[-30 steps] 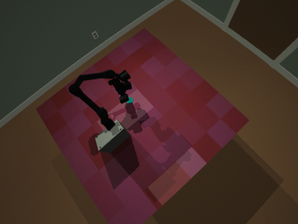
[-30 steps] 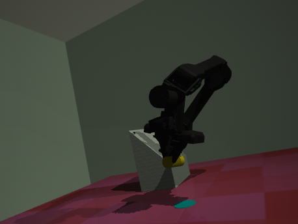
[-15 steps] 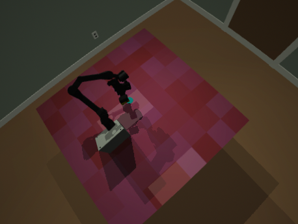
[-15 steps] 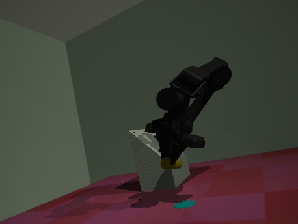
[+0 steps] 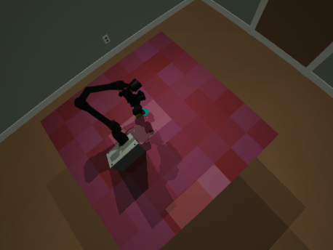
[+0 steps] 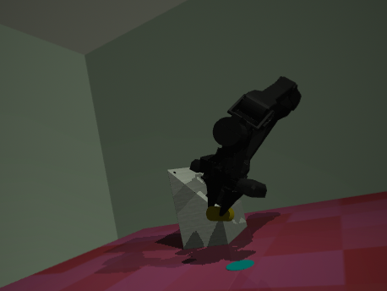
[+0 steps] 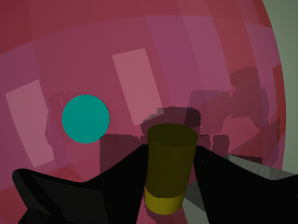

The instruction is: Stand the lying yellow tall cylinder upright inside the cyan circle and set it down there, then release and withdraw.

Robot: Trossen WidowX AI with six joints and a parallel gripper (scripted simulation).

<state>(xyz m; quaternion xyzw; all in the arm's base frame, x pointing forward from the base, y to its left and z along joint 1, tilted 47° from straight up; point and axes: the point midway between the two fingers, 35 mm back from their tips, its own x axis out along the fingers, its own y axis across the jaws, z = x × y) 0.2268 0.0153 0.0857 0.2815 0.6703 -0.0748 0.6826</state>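
Top view: the black arm [image 5: 103, 87] [image 6: 253, 144] reaches from a pale, wedge-shaped base [image 5: 127, 160] [image 6: 194, 224], left of the frame's middle, up and over toward the centre. End effector [image 5: 138, 113] [image 6: 220, 211] [image 7: 170, 151]: clamped on the yellow cylinder [image 5: 139, 115] [image 6: 214, 213] [image 7: 170, 170], one finger on each side of it. In the exterior view the cylinder lies about level across the fingertips, just below and right of the frame's centre, held above the counter [image 5: 203, 91] [image 6: 304, 254] [image 7: 125, 35] and in front of the base. The cyan circle [image 5: 145, 112] [image 6: 240, 265] [image 7: 85, 119] lies flat on the counter, near the bottom of that frame, lower than the cylinder and slightly to its right; the two are apart. Wrist view: circle left of centre; cylinder in the lower middle, its upper part dark, its lower end brighter yellow. Cylinder is not upright and not on the circle. Counter surface: patchwork of red, pink and purple squares, with shadows of the arm across it.
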